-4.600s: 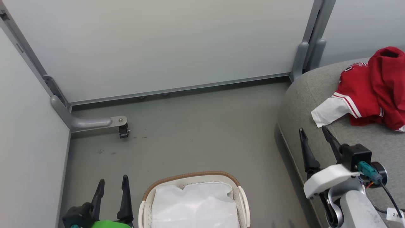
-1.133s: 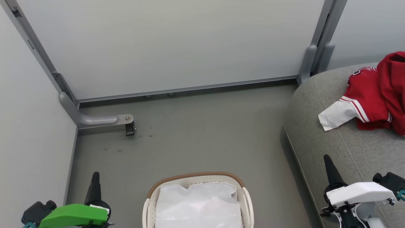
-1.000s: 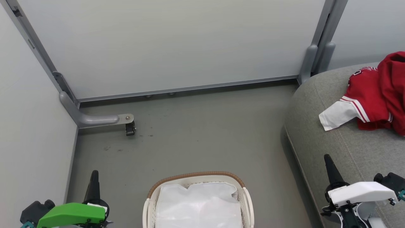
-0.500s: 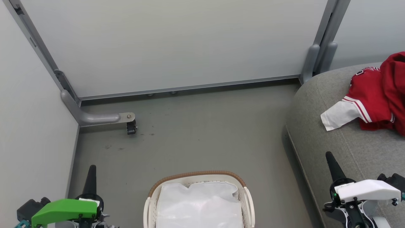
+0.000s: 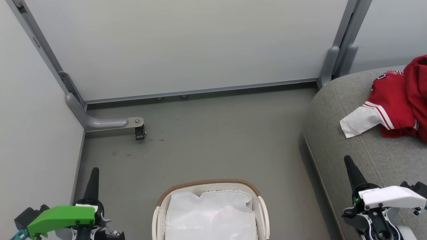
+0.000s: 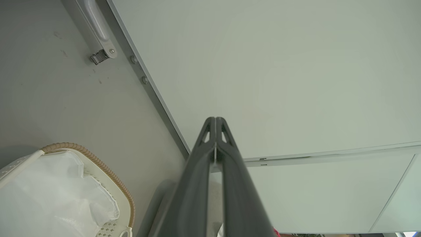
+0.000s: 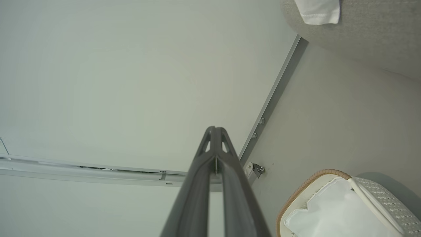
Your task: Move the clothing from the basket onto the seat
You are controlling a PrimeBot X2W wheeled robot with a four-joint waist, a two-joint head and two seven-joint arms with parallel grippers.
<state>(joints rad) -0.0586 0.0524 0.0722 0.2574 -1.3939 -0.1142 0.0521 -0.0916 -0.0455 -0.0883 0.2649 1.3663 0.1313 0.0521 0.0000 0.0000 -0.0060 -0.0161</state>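
The red jerseys [image 5: 398, 103] are lying heaped on the grey couch [image 5: 363, 160], one white sleeve [image 5: 355, 121] trailing toward its rounded edge. The laundry basket [image 5: 206, 184] is sitting on the floor [image 5: 213, 140], well apart from them, with its white cloth liner [image 5: 210, 213] inside and no red in sight. Judging by that, the moving step is finishing, and the next move is calling only for a check of the liner's folds. The left gripper [image 5: 93, 176] and right gripper [image 5: 351, 166] are hanging low either side of the basket, fingers pointing up, pressed together, holding nothing.
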